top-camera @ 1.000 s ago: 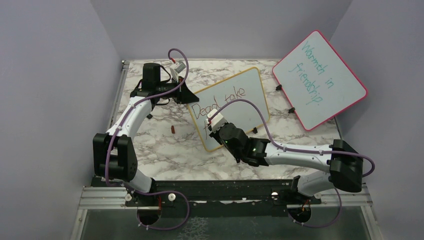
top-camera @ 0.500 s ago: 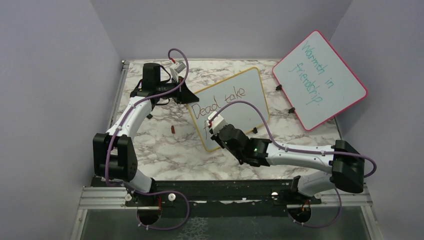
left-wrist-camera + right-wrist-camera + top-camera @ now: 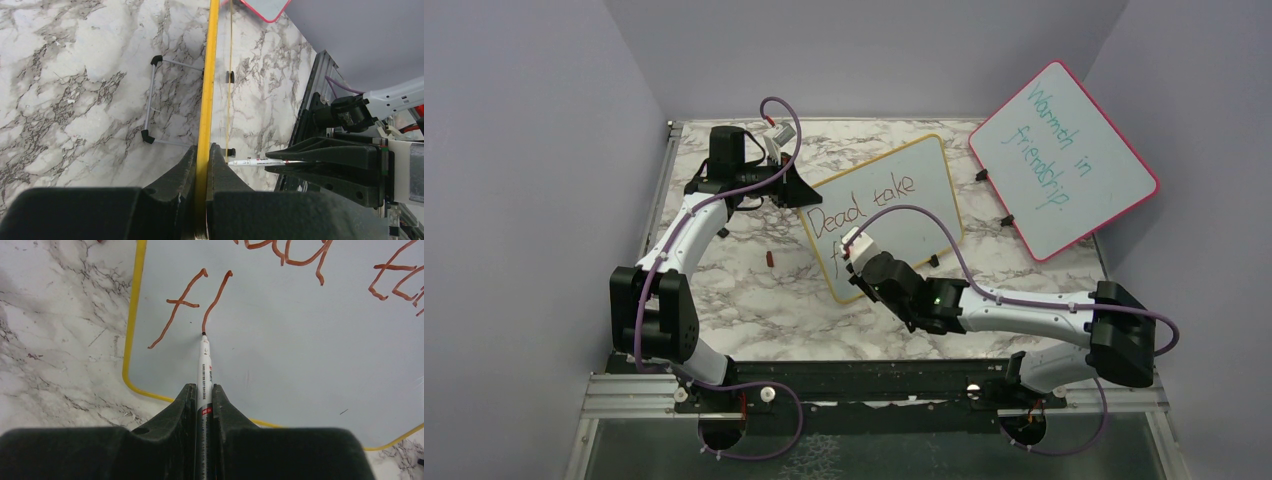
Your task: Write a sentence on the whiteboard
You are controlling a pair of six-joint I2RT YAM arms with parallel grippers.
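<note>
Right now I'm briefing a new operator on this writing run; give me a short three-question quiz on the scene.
1. True or false: the left gripper is clamped on the whiteboard frame.
2. What does the right gripper hold? A) eraser B) marker C) cloth
3. Fill in: the marker tip sits at the foot of the second-line letter ___ of the sentence.

Key: 1 true. 2 B. 3 "l", after the "f"; "Dead take" is written above.
</note>
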